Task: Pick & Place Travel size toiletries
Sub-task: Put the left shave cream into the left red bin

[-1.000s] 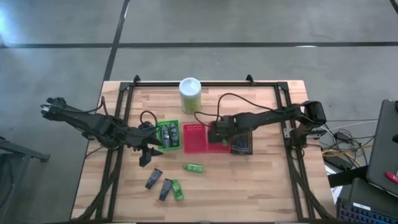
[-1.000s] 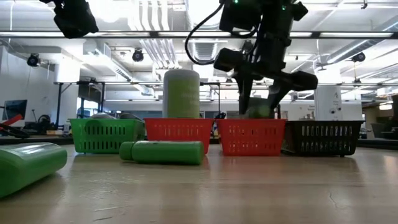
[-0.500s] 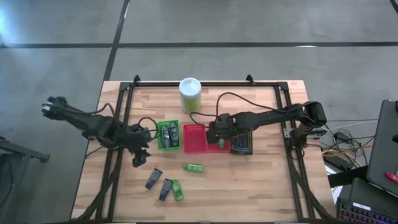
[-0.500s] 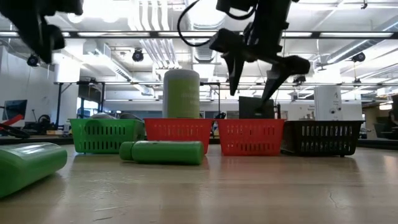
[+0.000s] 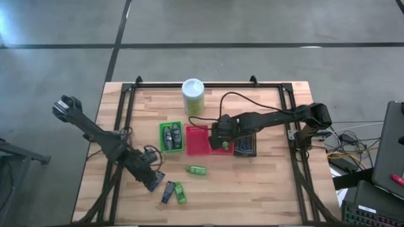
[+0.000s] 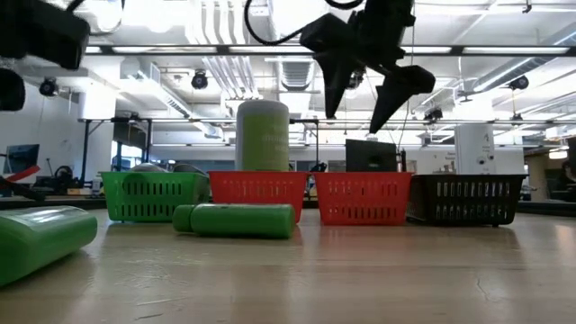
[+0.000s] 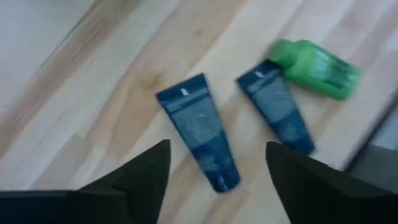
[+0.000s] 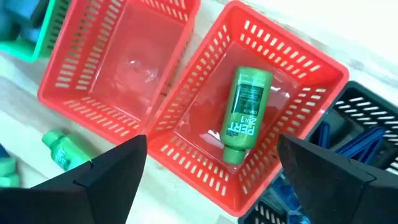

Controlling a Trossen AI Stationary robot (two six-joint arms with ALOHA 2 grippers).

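Observation:
Two dark tubes (image 7: 200, 129) (image 7: 277, 112) and a green mini bottle (image 7: 317, 60) lie flat on the wood. My left gripper (image 7: 217, 180) (image 5: 150, 178) hovers open just above them. A second green bottle (image 5: 197, 170) lies alone nearer the table's middle. My right gripper (image 8: 211, 180) (image 6: 364, 85) is open, high above a red basket (image 8: 323, 74) in which a green bottle (image 8: 244, 115) lies on its side. Two dark bottles lie in the green basket (image 5: 170, 137). Dark sticks lie in the black basket (image 5: 246, 146).
A second red basket (image 5: 197, 140) stands between the green basket and the red one holding the bottle. The tall green white-lidded canister (image 5: 192, 96) stands behind the baskets. A black frame (image 5: 120, 126) runs around the table. Bare wood lies along the near edge to the right.
My right gripper has risen out of the red basket; the green bottle it had between its fingers now lies in that basket. My left gripper has moved from beside the green basket toward the table's near edge, over the loose tubes.

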